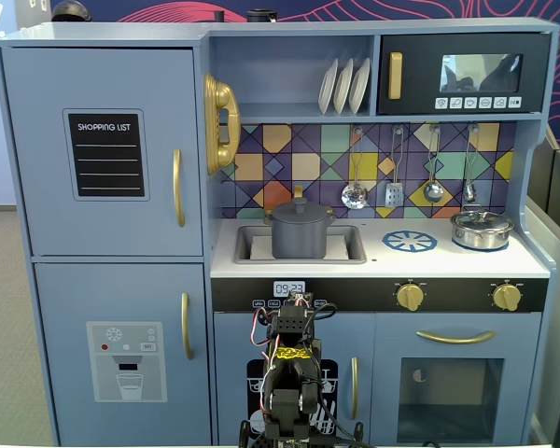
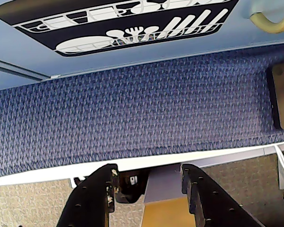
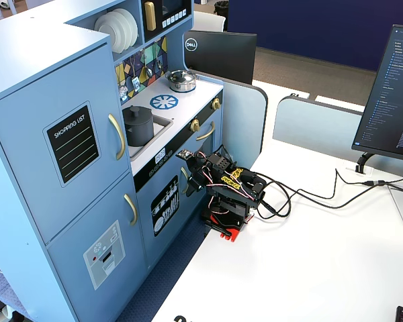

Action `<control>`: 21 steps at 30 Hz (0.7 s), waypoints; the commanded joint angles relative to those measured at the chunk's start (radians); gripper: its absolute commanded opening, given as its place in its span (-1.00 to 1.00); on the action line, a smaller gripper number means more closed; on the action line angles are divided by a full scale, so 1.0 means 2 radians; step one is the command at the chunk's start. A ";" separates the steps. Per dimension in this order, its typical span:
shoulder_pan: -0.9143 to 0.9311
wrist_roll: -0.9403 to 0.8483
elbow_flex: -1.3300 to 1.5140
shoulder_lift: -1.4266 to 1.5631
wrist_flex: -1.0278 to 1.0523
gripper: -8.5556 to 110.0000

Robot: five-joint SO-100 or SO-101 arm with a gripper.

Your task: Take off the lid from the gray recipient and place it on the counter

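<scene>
Your arm is folded low on the white table in front of the toy kitchen, well below the counter (image 1: 373,266), so nothing of the task looks started. The gripper (image 2: 149,182) points down at the blue carpet strip (image 2: 132,113) between table edge and kitchen base; in the wrist view its two black fingers (image 2: 102,189) stand apart with nothing between them, so the hand is released and empty. The gray recipient (image 1: 301,233) sits inside the sink cut-out at the counter's left end in a fixed view, probably parked there because the recess keeps it from sliding. The lid (image 1: 300,209) rests flat on the pot's rim, knob up, fully closed; in another fixed view the pot (image 3: 138,125) appears as a dark cylinder near the counter's front left. The shiny steel pot (image 1: 482,229) stands at the counter's right rear corner, just right of the blue-and-white burner print (image 1: 410,242), which leaves bare white surface along the front edge, a likely spot for setting the lid down. Readable writing: "SHOPPING LIST" heads the chalkboard (image 1: 105,154) on the upper left door, a small clock display (image 1: 289,289) under the sink shows digits that read roughly "09:23", and a "DELL" logo (image 3: 191,44) marks the back of a black monitor beside the kitchen. A dishwasher print (image 2: 118,21) of white racks and cutlery fills the top of the wrist view.
</scene>
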 commanded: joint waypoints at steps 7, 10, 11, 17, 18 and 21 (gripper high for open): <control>0.021 0.002 0.012 -0.002 0.081 -0.86; 0.021 0.002 0.012 -0.002 0.081 -0.86; 0.021 0.003 0.012 -0.002 0.081 -0.86; 0.018 0.031 -0.025 -0.003 -0.009 -0.86; 0.021 0.040 -0.046 -0.003 -0.033 -0.86; 0.038 0.024 -0.127 -0.018 -0.113 -0.86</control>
